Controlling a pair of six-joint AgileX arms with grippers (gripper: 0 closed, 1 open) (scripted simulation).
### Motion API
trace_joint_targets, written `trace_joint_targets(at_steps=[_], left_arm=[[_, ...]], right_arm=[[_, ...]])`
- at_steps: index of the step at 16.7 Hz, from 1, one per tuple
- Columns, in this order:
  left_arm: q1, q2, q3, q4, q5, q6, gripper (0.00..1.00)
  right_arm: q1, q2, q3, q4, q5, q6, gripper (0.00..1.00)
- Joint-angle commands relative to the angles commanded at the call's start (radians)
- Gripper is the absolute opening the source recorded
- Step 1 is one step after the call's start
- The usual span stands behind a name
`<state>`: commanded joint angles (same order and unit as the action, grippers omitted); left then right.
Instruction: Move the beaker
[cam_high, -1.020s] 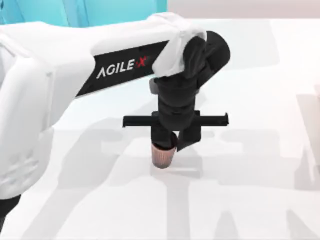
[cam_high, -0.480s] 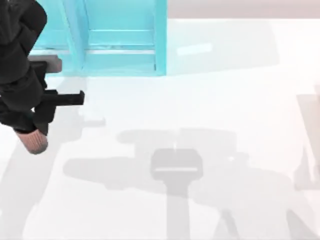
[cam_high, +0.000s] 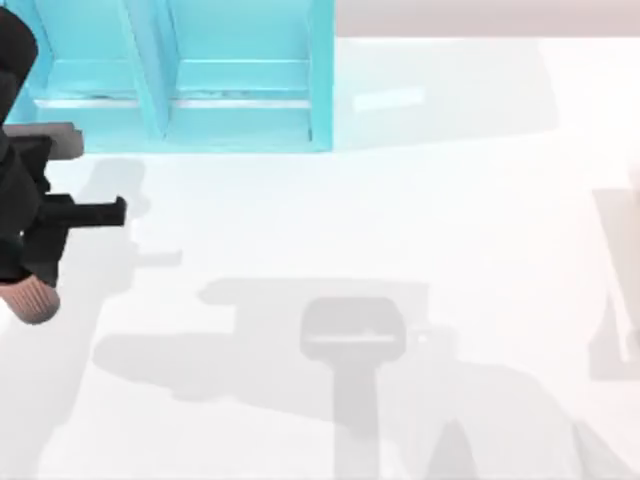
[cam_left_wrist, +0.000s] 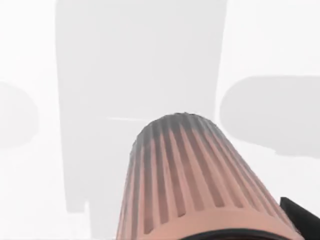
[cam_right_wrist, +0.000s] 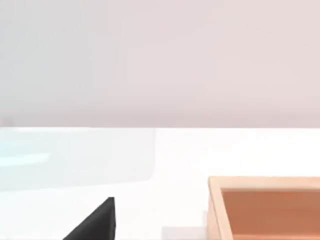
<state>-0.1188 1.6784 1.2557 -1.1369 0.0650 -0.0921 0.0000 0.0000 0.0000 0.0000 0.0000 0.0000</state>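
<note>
The beaker (cam_high: 37, 302) is a small copper-brown ribbed cup at the far left edge of the top view. My left gripper (cam_high: 30, 285) is shut on it from above, its black body and crossbar standing over the cup. In the left wrist view the beaker (cam_left_wrist: 195, 185) hangs close to the camera, its ribbed side tapering toward the white table below, with a black fingertip (cam_left_wrist: 300, 215) beside it. My right arm is parked, and a black part of my right gripper (cam_right_wrist: 95, 225) shows in the right wrist view.
A cyan rack (cam_high: 200, 80) stands at the back left of the white table (cam_high: 400, 200). A shallow wooden box (cam_right_wrist: 265, 210) lies near the right gripper. Grey arm shadows fall across the table's middle.
My left arm has swung from the table's centre to the far left, carrying the beaker with it. Over the last half second it moved slightly further left and toward the front.
</note>
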Motion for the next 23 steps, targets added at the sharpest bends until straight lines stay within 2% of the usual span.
trace_joint_targets(at_steps=[7,12,23], left_arm=[[0.016,0.059,-0.161,0.23,0.004,0.012,0.0],[0.018,0.069,-0.184,0.254,0.004,0.014,0.0],[0.018,0.069,-0.184,0.254,0.004,0.014,0.83]], right_arm=[[0.0,0.0,0.0,0.0,0.0,0.0,1.0],[0.0,0.0,0.0,0.0,0.0,0.0,1.0],[0.0,0.0,0.0,0.0,0.0,0.0,1.0]])
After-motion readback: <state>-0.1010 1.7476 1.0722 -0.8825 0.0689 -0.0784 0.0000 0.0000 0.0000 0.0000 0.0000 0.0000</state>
